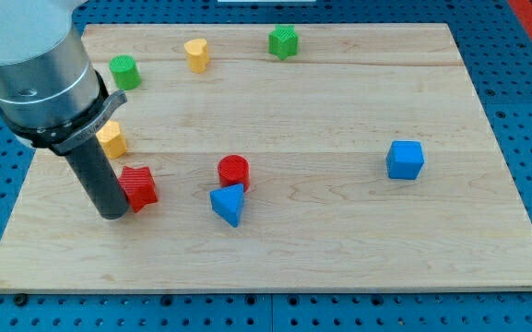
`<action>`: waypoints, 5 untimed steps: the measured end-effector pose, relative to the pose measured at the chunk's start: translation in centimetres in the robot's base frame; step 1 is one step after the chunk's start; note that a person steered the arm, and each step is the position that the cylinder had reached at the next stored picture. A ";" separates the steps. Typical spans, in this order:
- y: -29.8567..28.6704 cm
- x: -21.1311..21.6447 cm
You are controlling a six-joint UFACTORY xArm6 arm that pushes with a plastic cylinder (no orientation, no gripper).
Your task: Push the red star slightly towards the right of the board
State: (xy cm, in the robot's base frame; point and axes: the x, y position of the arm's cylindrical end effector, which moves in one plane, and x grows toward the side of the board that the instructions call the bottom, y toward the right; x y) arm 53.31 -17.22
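The red star (140,185) lies on the wooden board (339,240) at the view's left, below the middle. My tip (114,212) rests on the board right against the star's left side, touching it or nearly so. A red cylinder (233,171) stands to the star's right, and a blue triangular block (229,203) lies just below that cylinder.
A yellow block (112,139) sits just above the star, partly hidden by the arm. A green cylinder (124,72), a yellow block (196,54) and a green star-like block (284,42) lie along the top. A blue cube (405,160) sits at the right.
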 end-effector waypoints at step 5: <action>-9.0 1.5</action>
